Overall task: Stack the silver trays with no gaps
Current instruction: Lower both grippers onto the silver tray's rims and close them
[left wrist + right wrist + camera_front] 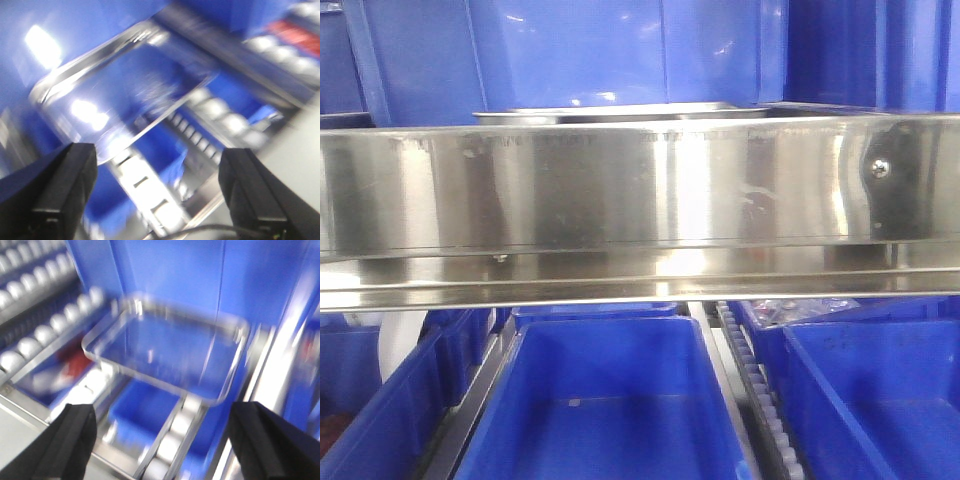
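Observation:
Only the thin rim of a silver tray shows in the front view, just above the shelf rail and in front of tall blue bins. The blurred left wrist view has a shiny silver tray ahead of and above my left gripper, which is open with nothing between its black fingers. In the blurred right wrist view a silver tray lies ahead of my right gripper, also open and holding nothing. Neither gripper touches a tray. No gripper appears in the front view.
A wide polished steel shelf rail with a screw crosses the front view. Below it stand blue bins between roller tracks. Rollers and a blue bin lie under the right gripper.

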Robot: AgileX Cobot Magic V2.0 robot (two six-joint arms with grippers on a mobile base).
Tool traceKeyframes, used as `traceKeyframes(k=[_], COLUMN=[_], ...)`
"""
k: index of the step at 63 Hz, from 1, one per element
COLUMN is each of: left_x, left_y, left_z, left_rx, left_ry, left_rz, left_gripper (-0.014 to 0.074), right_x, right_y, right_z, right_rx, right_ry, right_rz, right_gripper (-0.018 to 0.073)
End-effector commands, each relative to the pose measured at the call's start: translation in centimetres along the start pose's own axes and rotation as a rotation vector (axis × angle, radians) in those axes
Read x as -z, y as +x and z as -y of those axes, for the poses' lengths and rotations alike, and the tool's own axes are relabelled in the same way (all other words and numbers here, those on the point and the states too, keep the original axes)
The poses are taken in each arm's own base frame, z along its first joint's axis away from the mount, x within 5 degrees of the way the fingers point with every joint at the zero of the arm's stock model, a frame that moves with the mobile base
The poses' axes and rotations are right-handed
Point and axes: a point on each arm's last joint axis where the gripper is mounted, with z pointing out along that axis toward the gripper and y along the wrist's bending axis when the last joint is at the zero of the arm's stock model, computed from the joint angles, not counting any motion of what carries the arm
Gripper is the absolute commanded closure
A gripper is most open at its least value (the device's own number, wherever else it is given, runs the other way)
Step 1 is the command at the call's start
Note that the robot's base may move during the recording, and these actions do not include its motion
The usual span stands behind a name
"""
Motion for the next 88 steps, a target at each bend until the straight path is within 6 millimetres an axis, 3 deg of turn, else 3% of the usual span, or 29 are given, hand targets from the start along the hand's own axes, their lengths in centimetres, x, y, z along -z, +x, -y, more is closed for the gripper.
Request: traceKeyframes(k=[1,11,22,32,44,74,88], left_x=[0.0,-4.1,-7.5,-9.5,-11.8,-15.6,-16.0], left_y=[-1.9,-2.8,-2.4,-2.0,-1.7,-0.7,-0.8], left_z=[-0.8,-2.3,-4.1,-6.0,-6.5,-6.8,-6.8], left_rx=[0.117,0.220,0.337,0.382,0.427,0.440,0.442], left_ry=[-0.089,-0.202,-0.247,-0.272,-0.271,-0.253,-0.250], left_rz=[0.000,-0.139,-0.194,-0.206,-0.206,-0.250,-0.239], left_gripper=[0.0181,0.0180,0.0180,0.0180,0.0180,0.0180,0.0181], right_x=[-0.6,-4.3,-7.5,-10.9,-13.5,-18.1,-19.5], right_y=[-2.2,-3.7,-4.8,-5.2,-4.9,-3.8,-3.4], right_z=[-0.1,1.0,1.6,2.6,4.1,4.7,5.9], right_rx=[-0.056,-0.144,-0.168,-0.181,-0.175,-0.081,-0.096], right_ry=[0.028,0.197,0.257,0.284,0.268,0.204,0.224], right_rz=[0.026,-0.092,-0.156,-0.193,-0.232,-0.269,-0.277], right_gripper=[-0.0066,-0.0066,-0.0066,-0.0066,-0.0066,-0.0066,-0.0066])
